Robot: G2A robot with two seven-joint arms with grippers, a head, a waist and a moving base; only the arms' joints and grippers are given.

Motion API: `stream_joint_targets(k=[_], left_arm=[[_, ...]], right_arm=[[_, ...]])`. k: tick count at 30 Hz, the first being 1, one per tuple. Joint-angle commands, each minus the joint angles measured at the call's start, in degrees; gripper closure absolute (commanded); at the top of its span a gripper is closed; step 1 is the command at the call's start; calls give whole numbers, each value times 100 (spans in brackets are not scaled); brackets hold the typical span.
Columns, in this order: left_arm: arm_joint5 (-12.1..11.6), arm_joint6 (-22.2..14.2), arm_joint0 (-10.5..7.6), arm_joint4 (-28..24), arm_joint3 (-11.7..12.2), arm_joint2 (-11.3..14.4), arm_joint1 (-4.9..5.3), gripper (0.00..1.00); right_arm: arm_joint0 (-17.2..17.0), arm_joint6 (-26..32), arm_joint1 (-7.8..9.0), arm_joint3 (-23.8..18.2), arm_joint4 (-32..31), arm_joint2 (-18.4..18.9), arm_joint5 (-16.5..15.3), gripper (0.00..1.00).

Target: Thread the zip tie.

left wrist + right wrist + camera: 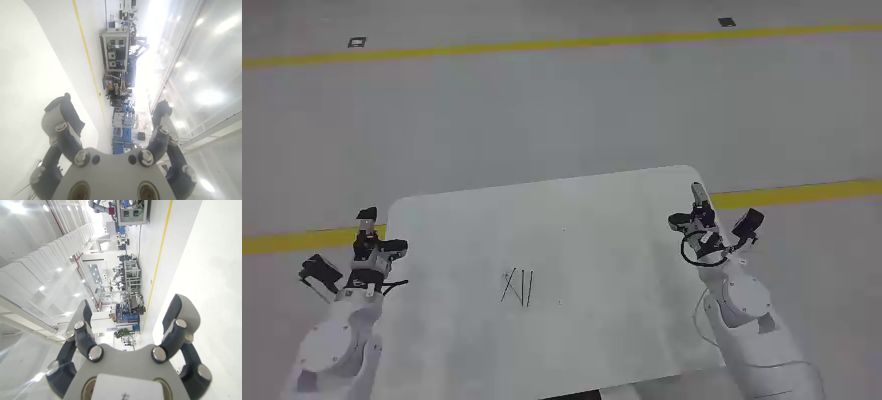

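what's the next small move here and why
Probably bring the left gripper in over the zip ties lying in the middle of the table: it and the right gripper are open, empty and out at its side edges.

The table (592,230) stands directly before the robot. The zip ties (518,286) lie in a loose cluster on it, left of its middle and toward the near edge (some cross one another). The left gripper (366,216) sits just off the table's left edge by the far corner. The right gripper (697,202) sits at the right edge by the other far corner. Both are well apart from the zip ties. On the floor, 1 line (802,192) passes under the table's far part, and another line (542,45) runs well behind it. 2 floor plates (357,42) lie just beyond that.
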Motion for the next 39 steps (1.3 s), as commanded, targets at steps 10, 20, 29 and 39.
stream_joint_targets(k=[10, 20, 29, 39], left_arm=[[0, 0, 0, 0, 0, 0, 0, 22], [-522, -863, -31, 1401, -64, 224, 67, 0], [-638, -1143, -53, 1806, -3, 350, 82, 0], [-393, -1846, -74, 3126, -266, 587, 157, 0]], right_arm=[[0, 0, 0, 0, 0, 0, 0, 0], [-105, 1132, 58, 214, -377, 279, -874, 0], [-186, 2071, 98, 428, -341, 446, -1408, 0], [-202, 2613, 117, 535, -358, 439, -1588, 0]])
